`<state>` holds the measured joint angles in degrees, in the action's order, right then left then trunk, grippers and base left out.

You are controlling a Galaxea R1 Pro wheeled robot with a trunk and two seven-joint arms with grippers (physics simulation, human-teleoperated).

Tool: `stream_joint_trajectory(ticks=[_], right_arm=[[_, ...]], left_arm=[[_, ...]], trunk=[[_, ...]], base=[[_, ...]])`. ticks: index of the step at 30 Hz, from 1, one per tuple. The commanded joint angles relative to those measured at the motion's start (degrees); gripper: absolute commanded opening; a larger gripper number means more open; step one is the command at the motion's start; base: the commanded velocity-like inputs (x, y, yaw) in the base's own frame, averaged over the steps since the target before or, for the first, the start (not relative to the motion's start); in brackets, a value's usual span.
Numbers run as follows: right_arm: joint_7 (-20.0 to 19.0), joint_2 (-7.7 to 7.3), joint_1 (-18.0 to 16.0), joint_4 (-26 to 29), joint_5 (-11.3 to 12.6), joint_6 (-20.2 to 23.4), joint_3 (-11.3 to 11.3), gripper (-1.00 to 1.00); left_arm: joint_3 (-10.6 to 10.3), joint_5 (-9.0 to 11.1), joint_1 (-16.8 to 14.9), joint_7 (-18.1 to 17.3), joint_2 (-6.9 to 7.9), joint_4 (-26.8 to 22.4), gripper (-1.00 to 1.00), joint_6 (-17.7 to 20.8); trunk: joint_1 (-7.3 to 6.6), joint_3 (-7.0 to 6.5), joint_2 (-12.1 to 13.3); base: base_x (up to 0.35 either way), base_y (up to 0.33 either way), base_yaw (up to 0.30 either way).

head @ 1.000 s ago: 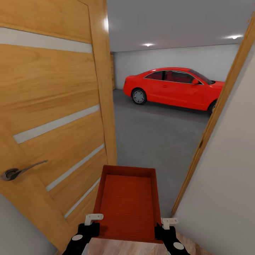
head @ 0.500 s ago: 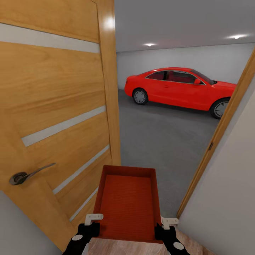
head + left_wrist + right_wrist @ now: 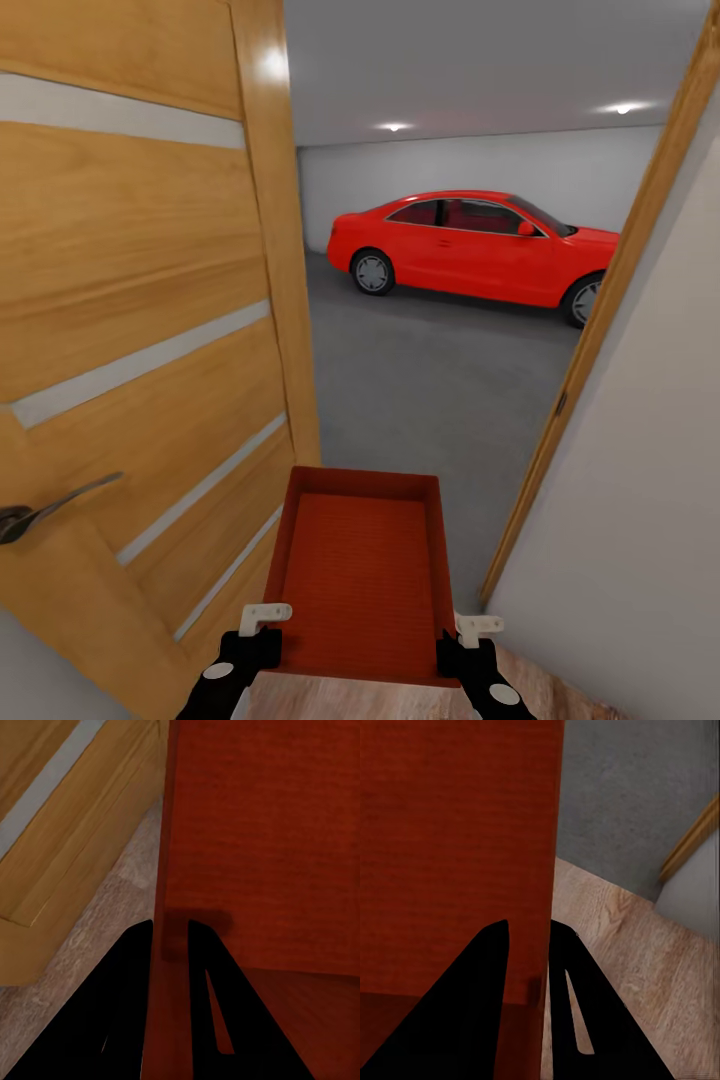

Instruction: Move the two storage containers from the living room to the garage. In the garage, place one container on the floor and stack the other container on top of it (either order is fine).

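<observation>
Head view: left gripper (image 3: pixel 263 628) clamped on near-left wall of red bin (image 3: pixel 362 575), right gripper (image 3: pixel 467 637) clamped on near-right wall, bin held level between both arms, open top up, nothing inside. Whether one bin or two nested: cannot tell.

Left wrist view: black fingers (image 3: pixel 131 982) straddling bin wall (image 3: pixel 169 900), one finger outside, one inside, pinching the rim. Ribbed red bin bottom beyond. Wood plank flooring (image 3: pixel 112 907) below the wall, edge of wooden door (image 3: pixel 82 832) just beside the bin.

Right wrist view: fingers (image 3: pixel 487 990) straddling the opposite wall (image 3: pixel 551 870), closed on it. Plank flooring (image 3: pixel 622 945) underneath, grey concrete (image 3: pixel 630 787) further out, strip of door frame (image 3: pixel 690 840) and white wall at corner.

Outward in head view: open wooden door (image 3: pixel 140 300) with pale inlay strips and metal lever handle (image 3: pixel 40 508) close on the left, near touching the bin's left side. Door frame (image 3: pixel 600 310) and white wall (image 3: pixel 640 500) on the right. Bin's far end poking over the threshold. Grey garage floor (image 3: pixel 430 380) beyond, red car (image 3: pixel 470 245) parked at far white wall, round ceiling lights (image 3: pixel 395 127) on.
</observation>
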<state>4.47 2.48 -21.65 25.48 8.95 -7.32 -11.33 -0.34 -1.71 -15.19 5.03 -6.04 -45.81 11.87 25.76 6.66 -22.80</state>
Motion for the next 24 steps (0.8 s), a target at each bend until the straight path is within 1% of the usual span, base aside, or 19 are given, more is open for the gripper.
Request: stream_joint_trajectory(ticks=[1,22,24], right_arm=[[0.98,-0.02,-0.06,0.09,0.28,-0.33,-0.71,-1.0],[0.98,-0.02,-0.06,0.09,0.28,-0.33,-0.71,-1.0],[0.98,-0.02,-0.06,0.09,0.28,-0.33,-0.71,-1.0]], left_arm=[[-1.15,0.62,-0.02,-0.81,-3.47,0.03,-1.0,0.62],[-1.15,0.66,-0.02,-0.81,-3.47,0.04,-1.0,0.61],[-1.15,0.66,-0.02,-0.81,-3.46,0.05,-1.0,0.61]], trunk=[[0.03,0.12,-0.12],[0.03,0.12,-0.12],[0.03,0.12,-0.12]], base=[[0.0,0.0,-0.263],[0.0,0.0,-0.263],[0.0,0.0,-0.169]])
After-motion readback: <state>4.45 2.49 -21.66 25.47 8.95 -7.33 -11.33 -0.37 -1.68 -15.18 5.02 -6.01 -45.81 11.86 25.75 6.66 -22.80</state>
